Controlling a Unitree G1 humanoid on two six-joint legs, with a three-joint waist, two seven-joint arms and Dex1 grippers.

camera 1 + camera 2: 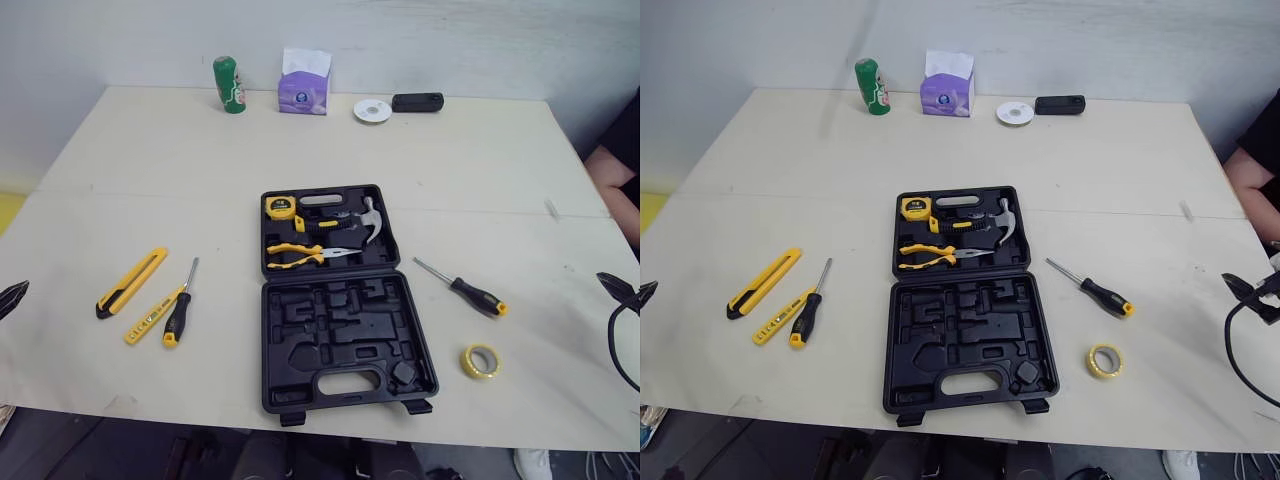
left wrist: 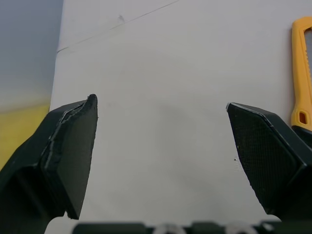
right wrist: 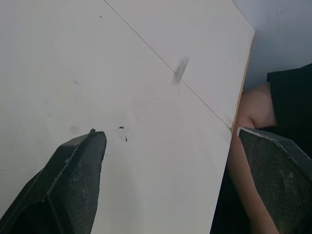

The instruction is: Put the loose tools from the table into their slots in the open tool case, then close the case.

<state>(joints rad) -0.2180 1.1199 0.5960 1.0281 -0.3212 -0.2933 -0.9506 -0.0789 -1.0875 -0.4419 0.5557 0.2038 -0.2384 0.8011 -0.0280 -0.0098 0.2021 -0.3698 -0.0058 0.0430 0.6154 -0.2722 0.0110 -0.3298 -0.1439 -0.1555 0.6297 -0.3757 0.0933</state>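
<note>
With the left claw (image 2: 161,103) and right claw (image 3: 170,130) both released wide at the pale bench's (image 1: 200,170) sides, the left should straddle the flat yellow-and-black utility knife (image 1: 131,283), left of the open black plastic tool case (image 1: 340,332), across its narrow width.

The moulded plastic tool case (image 1: 345,350) is black, the flat tabletop (image 1: 150,170) pale cream. The long utility knife (image 1: 131,283) is yellow with a black tip, the small tape roll (image 1: 481,361) yellow, the round can (image 1: 229,84) green.

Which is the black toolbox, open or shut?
Open. The tool case lies spread flat, showing a hammer, pliers and tape measure in one half and empty slots in the other.
</note>
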